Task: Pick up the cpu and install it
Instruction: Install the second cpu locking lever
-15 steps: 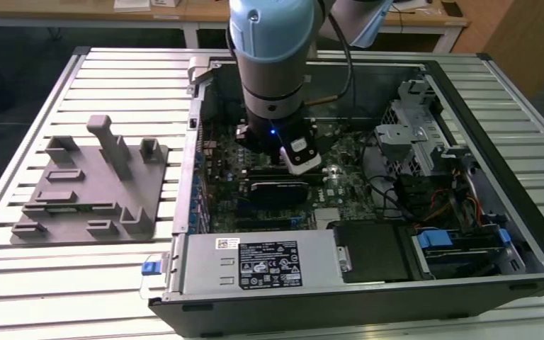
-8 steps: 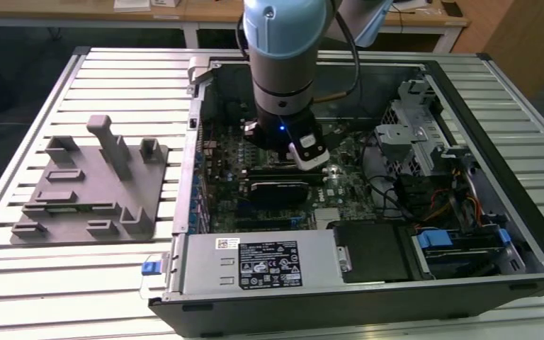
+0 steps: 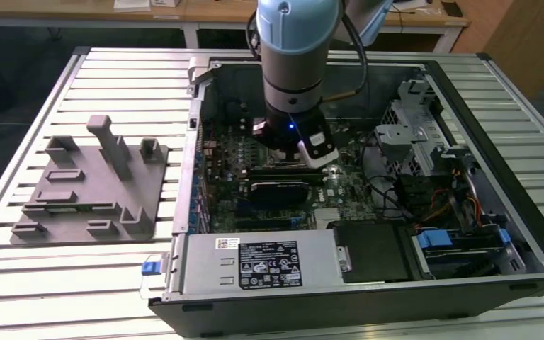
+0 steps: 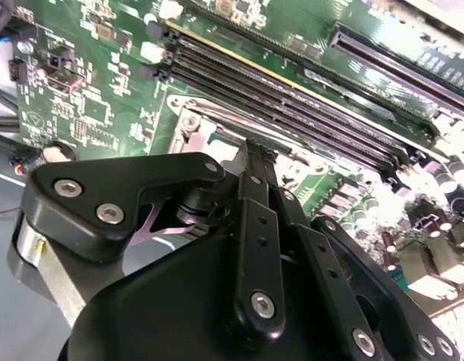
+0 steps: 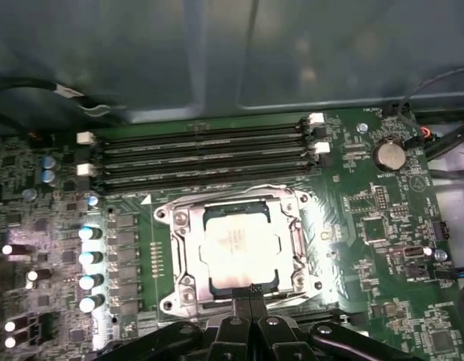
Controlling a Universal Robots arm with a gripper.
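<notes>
We see the cpu (image 5: 238, 247) lying flat in its metal socket frame (image 5: 175, 259) on the motherboard (image 5: 382, 226), inside the open computer case (image 3: 499, 234). Four memory slots (image 5: 201, 154) run beside the socket. Gripper (image 5: 250, 295) sits just beside the cpu, fingers narrowed together, holding nothing. Grey fixture (image 3: 93, 184) rests outside the case.

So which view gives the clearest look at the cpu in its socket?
The first wrist view: the cpu faces the camera, seated in the socket frame. In the second wrist view the end effector covers it. In the exterior view the arm hides that spot.
</notes>
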